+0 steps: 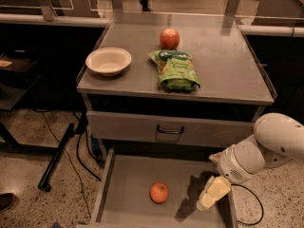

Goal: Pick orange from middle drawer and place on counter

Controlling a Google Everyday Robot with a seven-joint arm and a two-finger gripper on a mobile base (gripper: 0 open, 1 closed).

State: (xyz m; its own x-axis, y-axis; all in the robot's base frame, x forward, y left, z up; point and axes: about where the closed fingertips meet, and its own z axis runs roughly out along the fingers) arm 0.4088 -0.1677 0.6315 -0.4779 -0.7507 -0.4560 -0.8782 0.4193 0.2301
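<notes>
The orange (159,193) lay on the floor of the pulled-out middle drawer (126,184), with the gripper (213,194) over the drawer's right side, near it but apart, spread or pressed together I could not tell, while the counter (228,65) above carried a bowl (108,61), a green bag (176,69) and an apple (169,38).

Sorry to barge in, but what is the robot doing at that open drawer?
The robot's gripper hangs over the right side of the open middle drawer, clear of the orange, which lies untouched on the drawer's floor. On the counter above sit a bowl, a red fruit and a green bag.
</notes>
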